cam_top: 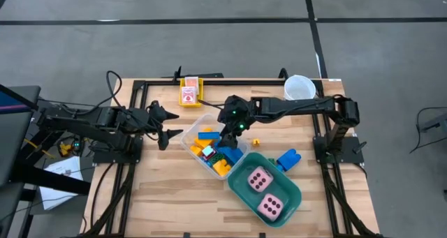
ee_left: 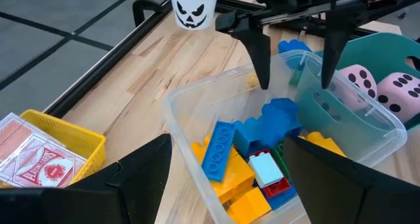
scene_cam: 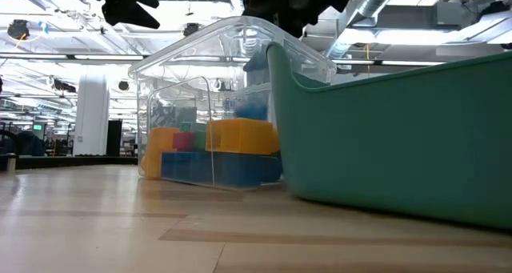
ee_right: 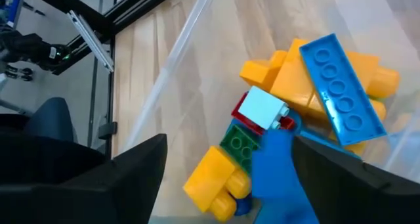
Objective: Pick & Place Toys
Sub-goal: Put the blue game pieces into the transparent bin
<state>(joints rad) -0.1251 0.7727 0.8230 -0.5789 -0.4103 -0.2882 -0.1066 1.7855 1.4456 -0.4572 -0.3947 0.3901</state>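
R gripper (cam_top: 230,135) is hanging over the clear bin (cam_top: 192,126) near the table's (cam_top: 160,196) centre, fingers (ee_left: 261,53) spread wide & pinching nothing. A blue brick (ee_left: 272,119) is lying right below them, on top of the pile of yellow, red & green bricks (ee_left: 246,178) inside the bin. It looks just let go, tho that's a guess.

Next toy outside the bin: a blue brick (cam_top: 288,159) lying on the worktop toward the R edge, just beside the teal tub (cam_top: 241,179) holding two pink dice (cam_top: 260,180), plus a small yellow piece (cam_top: 255,142) nearer the bin. Both are lying on the R gripper's side; its arm is much nearer.

L gripper (cam_top: 167,124) is waiting just off the bin's L side, fingers apart, empty.

Cards (cam_top: 188,95) are sitting in a yellow tray (cam_top: 198,84) at the far edge.
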